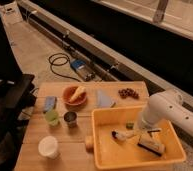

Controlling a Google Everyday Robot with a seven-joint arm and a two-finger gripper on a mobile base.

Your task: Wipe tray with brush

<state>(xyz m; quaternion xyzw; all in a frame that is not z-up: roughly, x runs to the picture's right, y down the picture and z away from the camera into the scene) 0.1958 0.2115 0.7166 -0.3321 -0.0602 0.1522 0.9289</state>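
Observation:
A yellow tray [101, 150] sits on the right half of the wooden table [35, 135]. My white arm comes in from the right and reaches down into the tray. My gripper [142, 130] is low over the tray's middle, shut on the brush [119, 134]. The brush's dark and white head points left and rests on the tray floor. A block-shaped sponge [151, 146] with a dark bottom edge lies in the tray just right of the gripper. A small green piece [130, 125] lies near the tray's back wall.
Left of the tray stand a metal cup [70, 119], a green cup [52, 117], a white cup [49, 147] and a blue sponge [50, 103]. Behind it are a brown bowl with food [76, 95], a grey-blue cloth [105, 99] and dark nuts [128, 93]. A small tan object [89, 142] touches the tray's left wall.

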